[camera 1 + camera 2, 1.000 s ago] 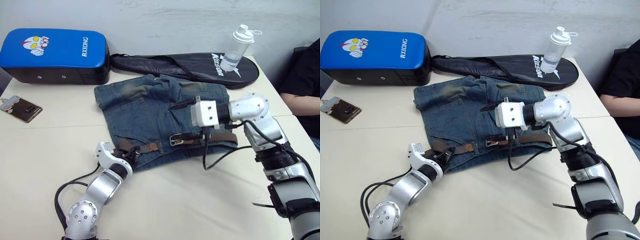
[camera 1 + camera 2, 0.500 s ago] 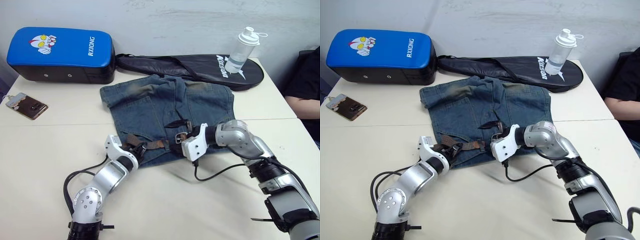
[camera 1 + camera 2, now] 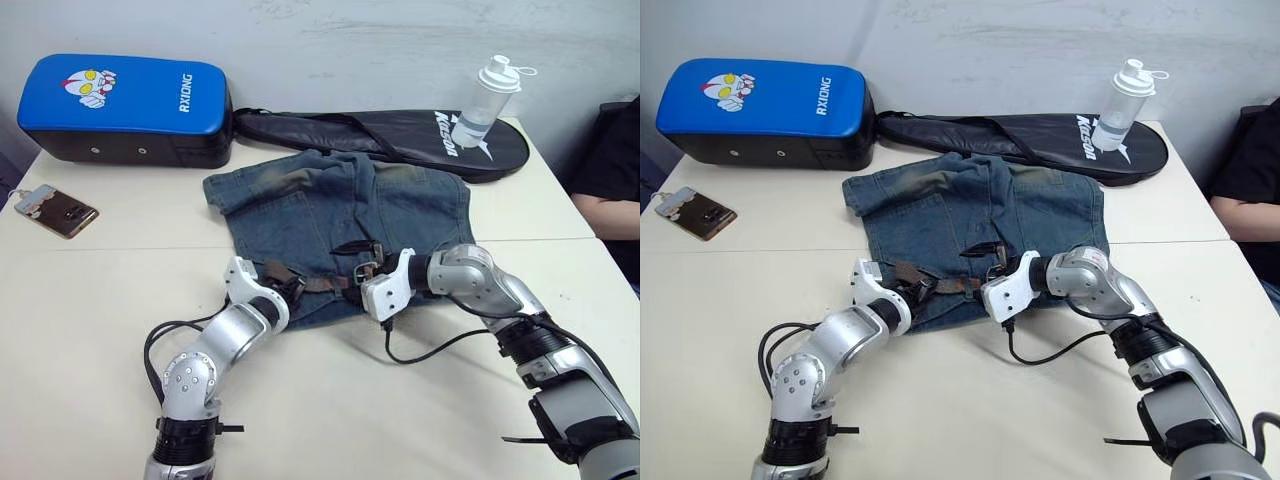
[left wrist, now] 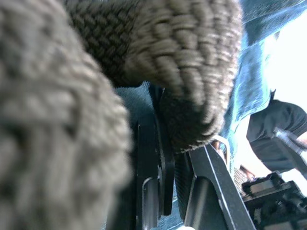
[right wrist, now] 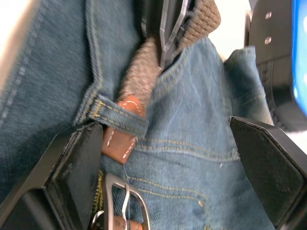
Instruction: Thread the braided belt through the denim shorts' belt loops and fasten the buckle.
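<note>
The faded denim shorts (image 3: 320, 215) lie flat on the table, waistband toward me. The braided belt (image 3: 312, 284) runs along that waistband. My left gripper (image 3: 293, 291) is shut on the belt's woven part (image 4: 158, 52) at the waistband's left. My right gripper (image 5: 168, 177) is open over the waistband's middle, one finger on each side of the denim. Between the fingers (image 5: 72, 177) the belt passes under a belt loop (image 5: 117, 115), with its brown leather tab (image 5: 119, 143) and the silver buckle (image 5: 120, 201) just below.
A blue pad (image 3: 125, 108), a black racket bag (image 3: 400, 135) and a clear bottle (image 3: 480, 100) stand behind the shorts. A phone (image 3: 58, 212) lies at the far left. A person's arm (image 3: 610, 210) rests at the right edge. A black cable (image 3: 440, 345) loops under my right arm.
My right gripper came down from above the shorts to the waistband beside the buckle. My left gripper slid right along the belt toward it.
</note>
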Tool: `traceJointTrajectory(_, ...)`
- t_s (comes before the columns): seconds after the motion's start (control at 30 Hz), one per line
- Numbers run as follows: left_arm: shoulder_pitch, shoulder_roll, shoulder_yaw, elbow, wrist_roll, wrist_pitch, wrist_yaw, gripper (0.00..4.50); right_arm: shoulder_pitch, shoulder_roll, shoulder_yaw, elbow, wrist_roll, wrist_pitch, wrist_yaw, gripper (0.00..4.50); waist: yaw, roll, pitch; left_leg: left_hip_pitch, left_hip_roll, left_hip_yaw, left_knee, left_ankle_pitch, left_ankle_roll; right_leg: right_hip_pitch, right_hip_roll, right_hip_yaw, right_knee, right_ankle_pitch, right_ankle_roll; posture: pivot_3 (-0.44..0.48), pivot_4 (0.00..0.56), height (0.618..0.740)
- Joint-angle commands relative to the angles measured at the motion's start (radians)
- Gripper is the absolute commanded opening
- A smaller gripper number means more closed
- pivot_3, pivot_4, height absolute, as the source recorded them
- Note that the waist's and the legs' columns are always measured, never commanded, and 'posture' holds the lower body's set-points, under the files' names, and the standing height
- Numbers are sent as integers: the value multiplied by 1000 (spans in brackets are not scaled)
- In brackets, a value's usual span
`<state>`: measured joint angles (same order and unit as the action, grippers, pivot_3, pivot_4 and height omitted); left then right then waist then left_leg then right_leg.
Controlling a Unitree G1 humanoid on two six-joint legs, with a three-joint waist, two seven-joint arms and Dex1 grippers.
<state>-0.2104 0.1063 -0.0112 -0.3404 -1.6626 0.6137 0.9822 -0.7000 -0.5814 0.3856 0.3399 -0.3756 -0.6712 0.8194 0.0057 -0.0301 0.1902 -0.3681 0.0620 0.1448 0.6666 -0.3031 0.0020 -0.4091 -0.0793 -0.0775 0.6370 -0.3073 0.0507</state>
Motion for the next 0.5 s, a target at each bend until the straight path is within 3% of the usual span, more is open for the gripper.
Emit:
traceJointTrajectory(0.03, 4, -5, -24, -2, -19, 26, 19, 0, 36, -5, 2, -40, -20, 113, 14, 4469, 0, 0, 0, 0, 0, 0, 0, 0, 0, 0, 0, 0, 0, 0, 0, 0, 150, 740)
traceJointTrajectory(0.2, 4, -3, -21, 5, -14, 40, 31, 0, 77, -20, -14, -139, 5, 218, 32, 4469, 1, 0, 0, 0, 0, 0, 0, 0, 0, 0, 0, 0, 0, 0, 0, 0, 150, 740)
traceJointTrajectory(0.23, 4, -4, -20, 7, -14, 41, 30, 0, 83, -23, -16, -156, 7, 234, 33, 4240, 2, 0, 0, 0, 0, 0, 0, 0, 0, 0, 0, 0, 0, 0, 0, 0, 150, 740)
traceJointTrajectory(0.33, 4, -4, -18, 14, -12, 47, 28, 0, 99, -29, -25, -206, 23, 274, 45, 3410, 6, 0, 0, 0, 0, 0, 0, 0, 0, 0, 0, 0, -1, 0, 0, 0, 150, 740)
traceJointTrajectory(0.5, -2, -6, -18, 26, -6, 56, 23, 0, 101, -16, -26, -275, 45, 332, 76, 1140, 8, 0, 0, -1, 0, 0, 0, 0, 0, -1, 0, 0, -1, 0, 0, 0, 150, 740)
